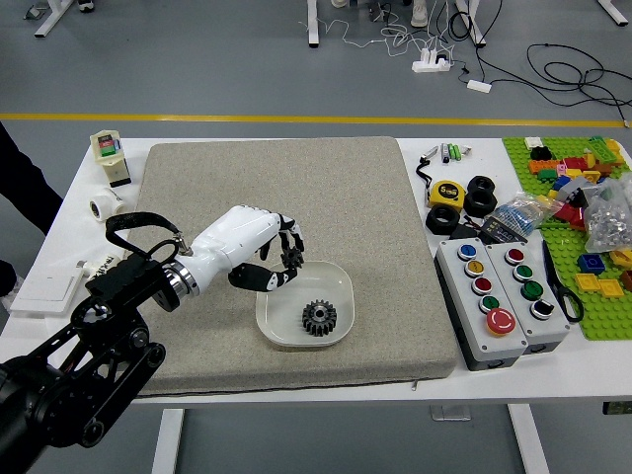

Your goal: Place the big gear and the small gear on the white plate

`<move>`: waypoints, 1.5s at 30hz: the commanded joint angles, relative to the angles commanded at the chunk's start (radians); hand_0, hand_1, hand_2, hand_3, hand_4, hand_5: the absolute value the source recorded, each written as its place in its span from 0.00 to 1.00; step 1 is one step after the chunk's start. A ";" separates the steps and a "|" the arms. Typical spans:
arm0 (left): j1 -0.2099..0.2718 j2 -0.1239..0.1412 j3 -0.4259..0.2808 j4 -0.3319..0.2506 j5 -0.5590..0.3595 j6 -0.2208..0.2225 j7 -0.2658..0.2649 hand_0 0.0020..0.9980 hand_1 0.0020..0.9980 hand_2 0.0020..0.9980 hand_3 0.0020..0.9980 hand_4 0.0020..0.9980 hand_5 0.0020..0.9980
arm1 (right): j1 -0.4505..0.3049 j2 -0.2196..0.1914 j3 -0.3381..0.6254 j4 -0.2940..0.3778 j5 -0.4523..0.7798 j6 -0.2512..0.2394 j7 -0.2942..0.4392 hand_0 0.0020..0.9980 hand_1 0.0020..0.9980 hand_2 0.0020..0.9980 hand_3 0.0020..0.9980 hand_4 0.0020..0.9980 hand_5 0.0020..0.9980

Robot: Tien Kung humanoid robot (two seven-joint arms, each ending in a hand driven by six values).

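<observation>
The left hand (279,262), white with black fingers, hangs over the upper left rim of the white plate (277,334). Its fingers are closed on a small dark gear (293,258), partly hidden by the fingertips. A larger black gear (319,317) lies flat inside the plate, right of its middle and apart from the hand. The right hand does not show.
The plate stands on a grey mat (296,188). Right of the mat are two button boxes (481,306), a yellow tape measure (447,195), black rings and a green board (602,321) with bricks. A person's dark sleeve (25,183) shows at the far left.
</observation>
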 joint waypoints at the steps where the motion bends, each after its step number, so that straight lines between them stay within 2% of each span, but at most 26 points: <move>1: -0.007 -0.009 0.010 0.022 0.000 0.006 -0.002 0.35 0.50 0.55 0.56 0.81 0.11 | 0.000 0.000 -0.002 0.000 0.001 0.000 0.000 0.61 0.61 0.69 0.57 0.77 0.73; 5: -0.018 -0.021 0.025 0.057 0.000 -0.022 -0.003 0.35 0.50 0.55 0.56 0.81 0.11 | 0.000 0.000 -0.007 0.000 0.005 0.000 0.001 0.61 0.61 0.69 0.57 0.77 0.73; 6: -0.019 -0.021 0.027 0.061 0.000 -0.027 -0.006 0.55 0.71 0.77 0.60 0.94 0.18 | -0.001 -0.001 -0.007 0.000 0.005 0.000 0.001 0.61 0.61 0.69 0.57 0.77 0.73; 11: -0.017 -0.022 0.024 0.070 0.000 -0.040 -0.015 0.55 0.71 0.77 0.60 0.94 0.18 | -0.002 -0.002 -0.007 0.000 0.003 0.001 0.002 0.61 0.61 0.69 0.57 0.77 0.73; 12: -0.017 -0.022 0.024 0.070 0.000 -0.040 -0.016 0.74 0.89 0.92 0.71 0.99 0.23 | -0.002 -0.002 -0.007 0.000 0.003 0.001 0.002 0.61 0.61 0.69 0.57 0.77 0.73; 15: -0.014 -0.022 0.017 0.071 0.000 -0.036 -0.020 0.74 0.89 0.92 0.71 0.99 0.23 | -0.004 -0.002 -0.007 0.000 0.001 0.002 0.002 0.61 0.61 0.69 0.57 0.77 0.73; 17: -0.006 -0.023 -0.003 0.065 0.000 -0.011 -0.014 0.74 0.89 0.92 0.71 0.99 0.23 | -0.004 -0.001 -0.006 0.000 0.001 0.001 0.001 0.61 0.61 0.69 0.57 0.77 0.73; 18: -0.002 -0.023 -0.012 0.061 0.000 0.007 -0.011 0.86 0.98 1.00 0.80 1.00 0.25 | -0.005 -0.001 -0.005 0.000 0.000 0.001 0.001 0.61 0.61 0.69 0.57 0.77 0.74; 19: 0.001 -0.024 -0.018 0.058 0.000 0.019 -0.007 0.86 0.98 1.00 0.80 1.00 0.25 | -0.005 -0.001 -0.005 0.000 0.000 0.000 0.001 0.61 0.61 0.69 0.57 0.77 0.74; 23: 0.018 -0.030 -0.079 0.044 0.000 0.133 0.030 0.86 0.98 1.00 0.80 1.00 0.25 | -0.005 -0.001 -0.006 0.000 0.002 0.000 0.002 0.61 0.61 0.69 0.57 0.77 0.74; 24: 0.021 -0.032 -0.092 0.043 0.000 0.157 0.037 0.86 0.95 0.98 0.72 0.85 0.16 | -0.005 -0.001 -0.006 0.000 0.002 0.000 0.002 0.61 0.61 0.69 0.57 0.77 0.73; 25: 0.030 -0.037 -0.118 0.041 0.000 0.194 0.048 0.86 0.95 0.98 0.72 0.85 0.16 | -0.005 -0.001 -0.005 0.000 0.003 0.001 0.003 0.61 0.61 0.69 0.57 0.77 0.73; 29: 0.064 -0.051 -0.207 0.047 0.000 0.295 0.063 0.86 0.95 0.98 0.72 0.85 0.16 | -0.005 -0.002 -0.003 0.000 0.003 0.001 0.004 0.61 0.61 0.69 0.57 0.77 0.73; 30: 0.074 -0.054 -0.232 0.052 0.000 0.314 0.064 0.77 0.85 0.92 0.67 0.79 0.19 | -0.005 -0.002 -0.002 0.000 0.002 0.001 0.004 0.61 0.61 0.70 0.57 0.77 0.73; 31: 0.077 -0.055 -0.241 0.053 0.000 0.321 0.064 0.77 0.85 0.92 0.67 0.79 0.19 | -0.005 -0.002 -0.002 0.000 0.002 0.001 0.004 0.61 0.61 0.70 0.57 0.77 0.73; 33: 0.098 -0.057 -0.279 0.051 -0.010 0.316 0.058 0.77 0.85 0.92 0.67 0.79 0.19 | -0.005 -0.002 0.001 0.000 0.000 0.002 0.004 0.61 0.61 0.70 0.57 0.77 0.73; 35: 0.112 -0.056 -0.296 0.044 -0.094 0.296 0.056 0.77 0.85 0.92 0.67 0.79 0.19 | -0.005 -0.002 0.003 0.000 -0.002 0.002 0.004 0.61 0.61 0.70 0.57 0.77 0.73; 36: 0.128 -0.056 -0.305 0.029 -0.140 0.272 0.071 0.71 0.78 0.85 0.62 0.76 0.30 | -0.006 -0.002 0.005 0.000 -0.004 0.002 0.004 0.61 0.61 0.70 0.57 0.77 0.73; 39: 0.153 -0.056 -0.319 0.001 -0.263 0.228 0.101 0.71 0.78 0.85 0.62 0.76 0.30 | -0.006 -0.002 0.008 0.000 -0.007 0.003 0.005 0.61 0.61 0.70 0.57 0.77 0.73; 41: 0.170 -0.058 -0.342 -0.008 -0.348 0.167 0.115 0.71 0.78 0.85 0.62 0.76 0.30 | -0.006 -0.002 0.011 0.000 -0.009 0.003 0.004 0.61 0.61 0.70 0.57 0.77 0.73; 42: 0.177 -0.058 -0.352 -0.010 -0.387 0.139 0.118 0.75 0.77 0.85 0.69 0.80 0.57 | -0.006 -0.002 0.011 0.000 -0.009 0.003 0.004 0.61 0.61 0.70 0.57 0.77 0.74; 45: 0.196 -0.058 -0.374 -0.017 -0.512 0.084 0.119 0.75 0.77 0.85 0.69 0.80 0.57 | -0.006 -0.001 0.012 0.000 -0.009 0.003 0.004 0.61 0.61 0.70 0.57 0.77 0.74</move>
